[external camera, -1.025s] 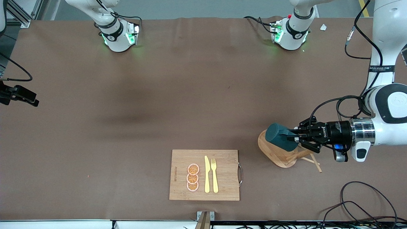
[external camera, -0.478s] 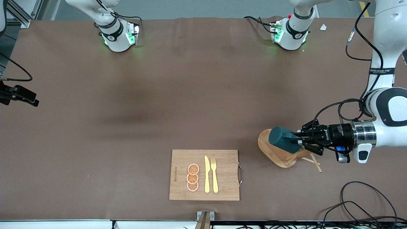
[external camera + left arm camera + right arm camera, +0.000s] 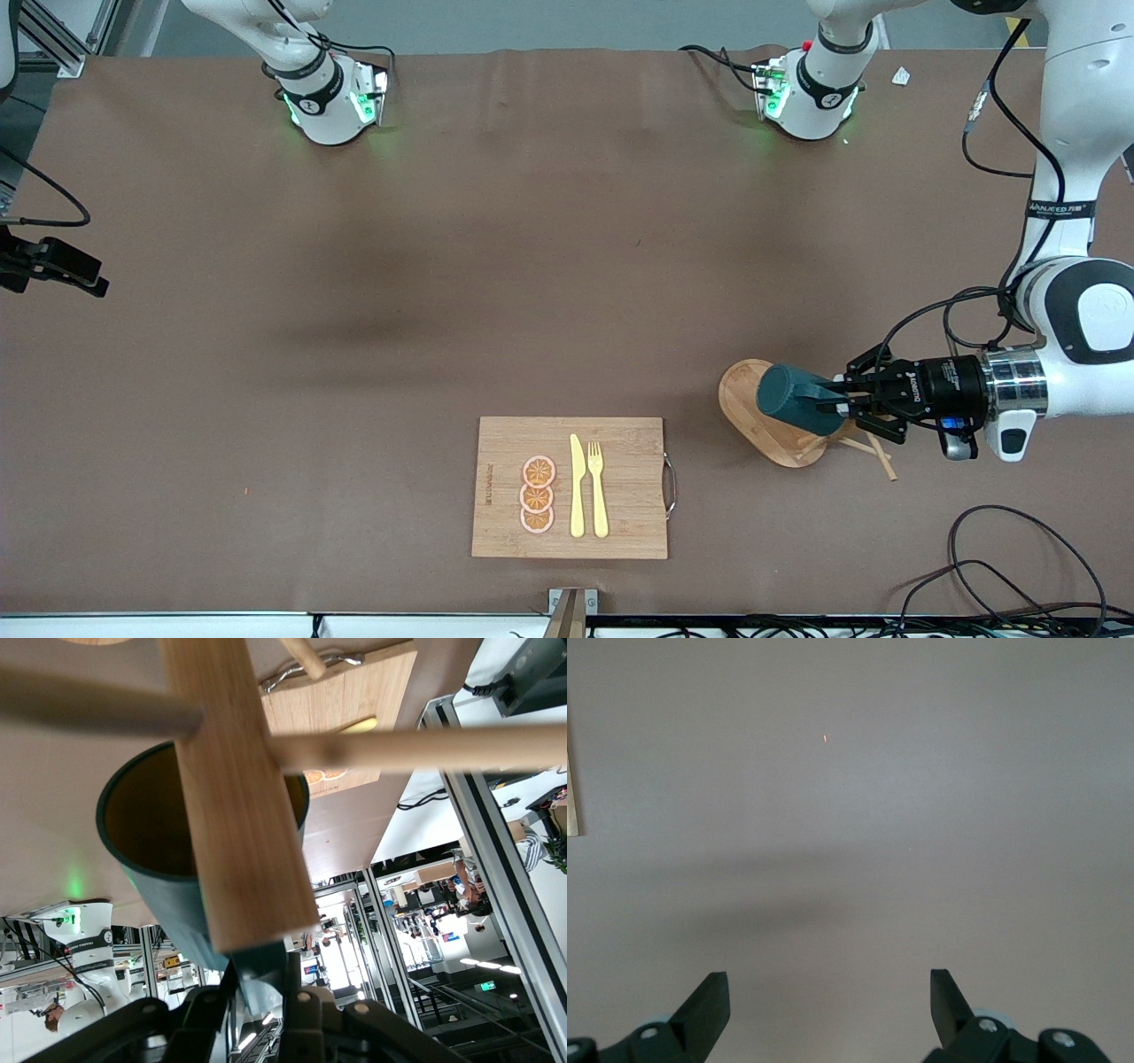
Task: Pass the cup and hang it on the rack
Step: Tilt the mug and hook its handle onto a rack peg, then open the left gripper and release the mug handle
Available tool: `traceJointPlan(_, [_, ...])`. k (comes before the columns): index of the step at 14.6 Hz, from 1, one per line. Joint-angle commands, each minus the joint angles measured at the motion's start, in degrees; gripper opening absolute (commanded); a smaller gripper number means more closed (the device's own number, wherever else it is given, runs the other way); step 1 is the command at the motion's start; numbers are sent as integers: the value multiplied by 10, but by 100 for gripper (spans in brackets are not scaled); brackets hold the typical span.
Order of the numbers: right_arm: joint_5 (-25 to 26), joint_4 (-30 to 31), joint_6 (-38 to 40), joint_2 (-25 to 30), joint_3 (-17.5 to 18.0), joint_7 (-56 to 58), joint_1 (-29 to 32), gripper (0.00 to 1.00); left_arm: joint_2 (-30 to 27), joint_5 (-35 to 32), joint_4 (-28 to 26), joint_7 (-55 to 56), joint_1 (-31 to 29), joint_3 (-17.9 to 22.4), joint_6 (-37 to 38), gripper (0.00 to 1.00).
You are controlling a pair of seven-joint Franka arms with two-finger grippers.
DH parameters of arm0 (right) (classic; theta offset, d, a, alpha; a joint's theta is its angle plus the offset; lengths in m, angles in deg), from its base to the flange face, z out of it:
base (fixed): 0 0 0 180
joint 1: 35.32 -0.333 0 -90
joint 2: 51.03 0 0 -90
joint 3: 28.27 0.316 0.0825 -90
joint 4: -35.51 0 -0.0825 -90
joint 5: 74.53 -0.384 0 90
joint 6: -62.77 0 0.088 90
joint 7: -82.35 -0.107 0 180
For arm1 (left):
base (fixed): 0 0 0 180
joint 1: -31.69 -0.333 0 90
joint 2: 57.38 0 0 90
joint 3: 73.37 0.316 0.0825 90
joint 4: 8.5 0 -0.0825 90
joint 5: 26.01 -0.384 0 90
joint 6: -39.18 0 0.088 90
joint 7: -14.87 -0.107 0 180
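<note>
Brown table (image 3: 443, 266): cup (image 3: 793, 399) is clamped sideways by left gripper (image 3: 840, 400) over rack (image 3: 769, 425); right gripper (image 3: 828, 1005) is spread wide above bare tabletop, idle.

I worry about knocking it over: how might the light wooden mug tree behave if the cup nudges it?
The light wooden mug tree looks light, so it would probably slide or tip. Its thin pegs may flex under the dark teal cup held by the left gripper.

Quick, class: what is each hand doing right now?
Left hand: shut on the cup, held over the rack.
Right hand: open, holding nothing, over bare table.
</note>
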Motion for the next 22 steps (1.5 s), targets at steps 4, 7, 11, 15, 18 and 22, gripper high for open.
traceJointPlan(4, [-4,6,2,10,5,-7,2,100,2,4,4,-5,-9,0,-7,6])
traceJointPlan(7, [-4,6,0,10,5,-7,2,100,7,5,4,-5,-10,-1,-11,12])
traceJointPlan(11, [-4,6,1,10,5,-7,2,100,7,7,5,5,-9,0,-18,73])
traceJointPlan(15, [-4,6,1,10,5,-7,2,100,-1,4,31,49,-4,0,-22,100])
traceJointPlan(18, [-4,6,1,10,5,-7,2,100,-33,-44,34,61,-2,-10,-22,100])
traceJointPlan(22, [-4,6,1,10,5,-7,2,100,-75,-142,43,60,21,-15,-22,100])
